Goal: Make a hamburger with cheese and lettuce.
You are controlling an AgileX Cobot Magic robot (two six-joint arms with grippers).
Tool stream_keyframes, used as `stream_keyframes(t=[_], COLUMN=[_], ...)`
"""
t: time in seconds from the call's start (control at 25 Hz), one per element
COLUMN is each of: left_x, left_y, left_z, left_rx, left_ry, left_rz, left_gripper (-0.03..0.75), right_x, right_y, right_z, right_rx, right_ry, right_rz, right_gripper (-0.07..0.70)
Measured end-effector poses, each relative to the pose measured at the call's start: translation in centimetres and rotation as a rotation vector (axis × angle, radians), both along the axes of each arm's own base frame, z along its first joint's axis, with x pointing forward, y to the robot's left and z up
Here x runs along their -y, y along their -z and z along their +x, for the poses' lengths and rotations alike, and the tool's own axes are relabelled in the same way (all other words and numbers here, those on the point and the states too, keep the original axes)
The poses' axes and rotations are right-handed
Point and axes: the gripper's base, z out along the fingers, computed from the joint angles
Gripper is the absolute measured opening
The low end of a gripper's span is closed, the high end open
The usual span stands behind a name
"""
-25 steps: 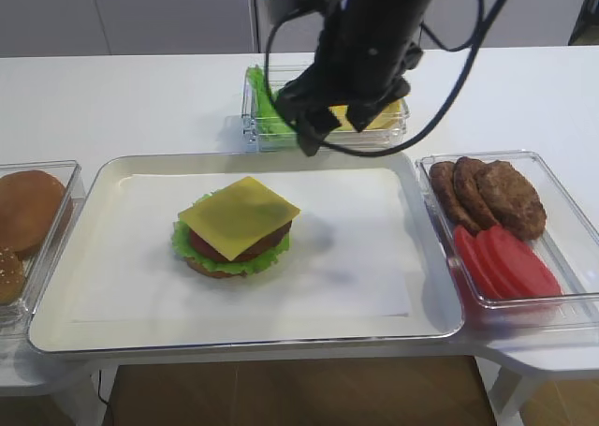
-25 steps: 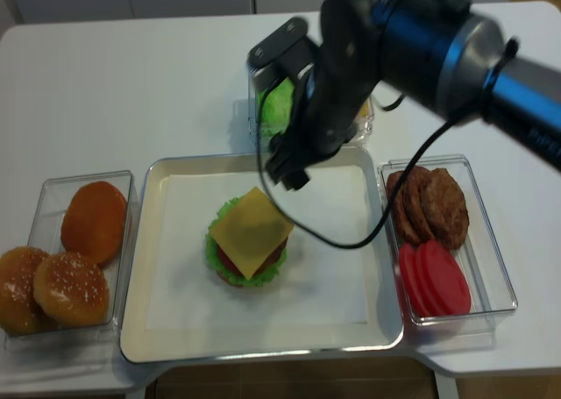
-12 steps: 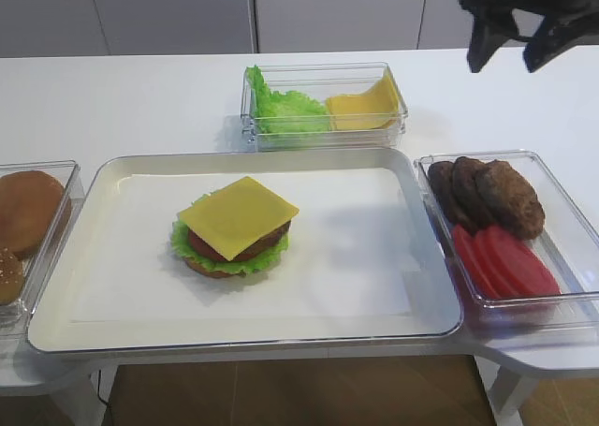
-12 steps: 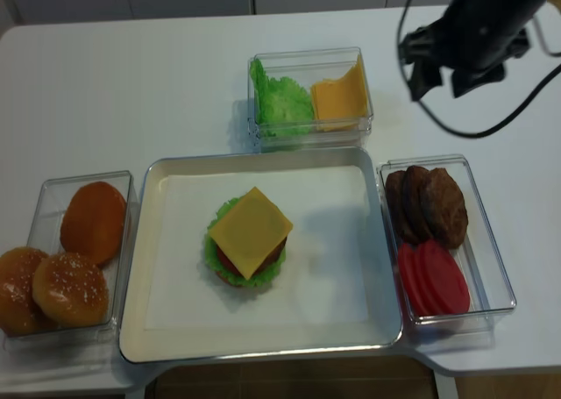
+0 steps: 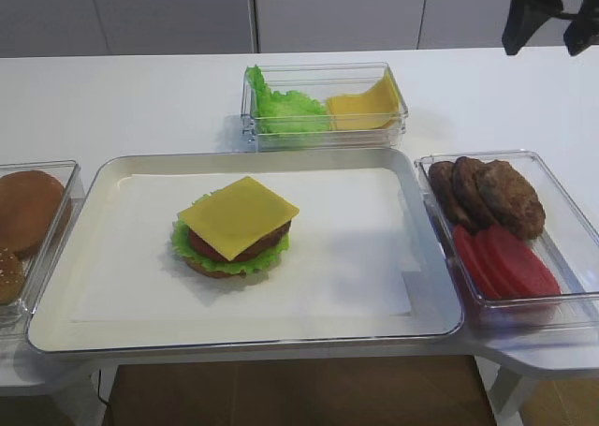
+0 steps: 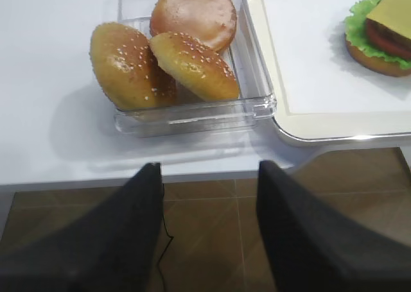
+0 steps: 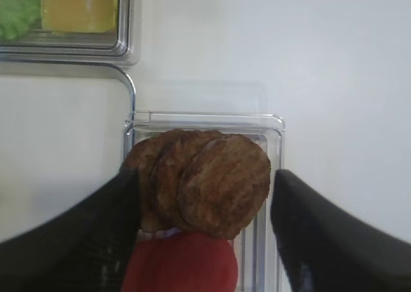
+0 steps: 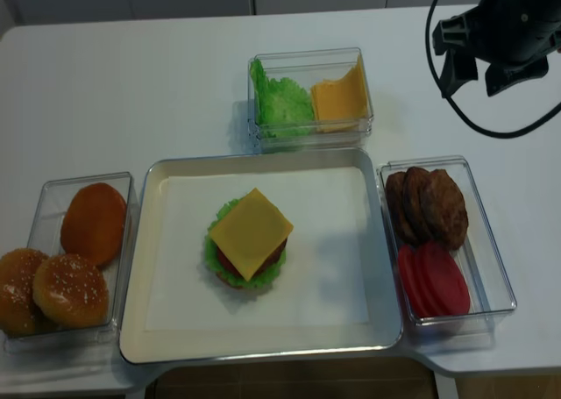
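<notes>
Right gripper retreated further right (jaws apart); cheese tops hamburger.

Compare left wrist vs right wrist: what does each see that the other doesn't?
Left wrist only: clear plastic bin of three tan buns, part of the stacked hamburger with frilly green lettuce on the cream tray, and wood floor below. Right wrist only: clear bin of dark brown patties with red tomato slices, plus yellow cheese slices in the back bin. Shared: white tabletop, and each view's own open black claw, left and right, holding nothing.
</notes>
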Motion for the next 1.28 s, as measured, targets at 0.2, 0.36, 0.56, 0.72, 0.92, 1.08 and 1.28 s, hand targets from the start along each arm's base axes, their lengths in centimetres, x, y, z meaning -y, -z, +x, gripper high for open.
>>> stream_keyframes(t=[0.2,0.36,0.56,0.72,0.92,1.08,1.28], left_x=[0.0,0.0,0.0,0.0,0.0,0.0,0.0], left_y=[0.0,0.0,0.0,0.0,0.0,0.0,0.0], left_z=[0.0,0.0,0.0,0.0,0.0,0.0,0.0], left_rx=[0.000,0.000,0.000,0.000,0.000,0.000,0.000], left_ry=[0.000,0.000,0.000,0.000,0.000,0.000,0.000], left_rz=[0.000,0.000,0.000,0.000,0.000,0.000,0.000], left_gripper=[0.358,0.358,0.358,0.358,0.358,0.358,0.358], right_x=[0.3,0.6,1.2,1.8,2.5,3.2,3.8], right_y=[-1.3,-0.5,0.2,0.3,1.2,2.2,3.9], right_z=[-2.5,-5.5,-10.9,-15.9,-21.5,-25.2,-28.7], right_rx=[0.032,-0.001,-0.007,0.044,0.120,0.195,0.278], right_ry=[0.000,0.002,0.000,0.002,0.000,0.008,0.014], right_rz=[0.004,0.003,0.017,0.024,0.031,0.012,-0.003], right_gripper=[0.479,0.479,0.478,0.478,0.478,0.478,0.477])
